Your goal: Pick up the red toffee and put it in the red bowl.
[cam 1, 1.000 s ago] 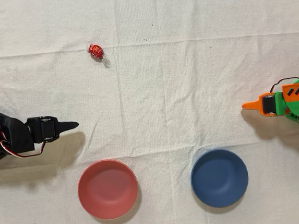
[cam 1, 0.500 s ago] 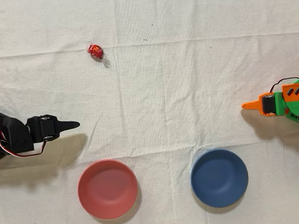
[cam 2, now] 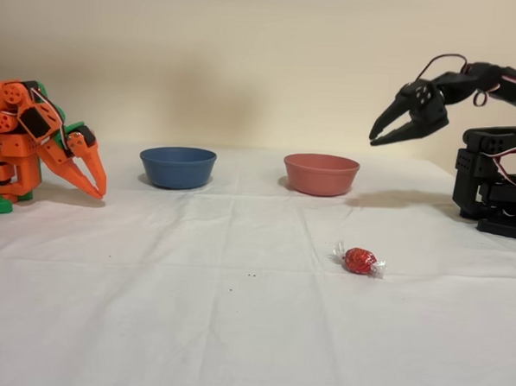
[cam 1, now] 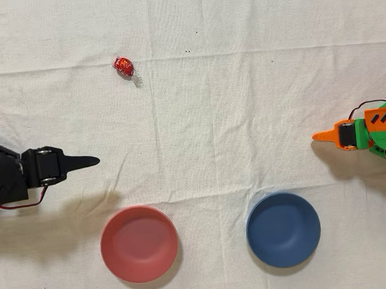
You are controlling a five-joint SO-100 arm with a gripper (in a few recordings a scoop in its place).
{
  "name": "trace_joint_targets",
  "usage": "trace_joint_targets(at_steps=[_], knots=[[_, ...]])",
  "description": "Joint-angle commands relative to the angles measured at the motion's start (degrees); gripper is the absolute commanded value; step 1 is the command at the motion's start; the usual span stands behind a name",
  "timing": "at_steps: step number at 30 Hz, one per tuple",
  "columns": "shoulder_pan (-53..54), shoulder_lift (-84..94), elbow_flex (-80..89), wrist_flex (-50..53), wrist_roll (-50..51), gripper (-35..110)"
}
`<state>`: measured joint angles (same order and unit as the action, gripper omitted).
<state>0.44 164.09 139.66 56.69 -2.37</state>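
Observation:
The red toffee [cam 1: 123, 65] lies alone on the white cloth, far from the bowls; in the fixed view the toffee [cam 2: 358, 260] sits in front of the red bowl [cam 2: 320, 173]. The red bowl [cam 1: 139, 244] stands empty near the overhead view's lower edge. My black gripper [cam 1: 94, 160] hangs in the air at the overhead view's left side, between toffee and bowl, touching neither. In the fixed view the gripper [cam 2: 375, 139] is raised above bowl height, pointing down and left. Its jaws look shut, with nothing held.
A blue bowl [cam 1: 283, 229] stands empty beside the red one, also seen as the blue bowl [cam 2: 177, 166] in the fixed view. The idle orange arm [cam 1: 364, 133] rests at the opposite side. The cloth is creased.
My black arm has lifted: its body shifted slightly left in the overhead view and its shadow slid lower. Toffee and bowls have not moved.

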Motion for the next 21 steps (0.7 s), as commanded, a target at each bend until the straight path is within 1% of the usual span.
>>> trace_joint_targets(at_steps=[1,8,13,19,21], knots=[[-2.5,-10.5,-16.0,5.4,3.2,0],[-11.2,-25.0,-31.6,6.9,5.4,0],[-17.1,-34.8,-41.7,10.3,5.9,0],[-20.7,-44.7,-52.2,12.5,8.6,0],[-22.3,-48.3,-55.6,15.2,6.4,0]])
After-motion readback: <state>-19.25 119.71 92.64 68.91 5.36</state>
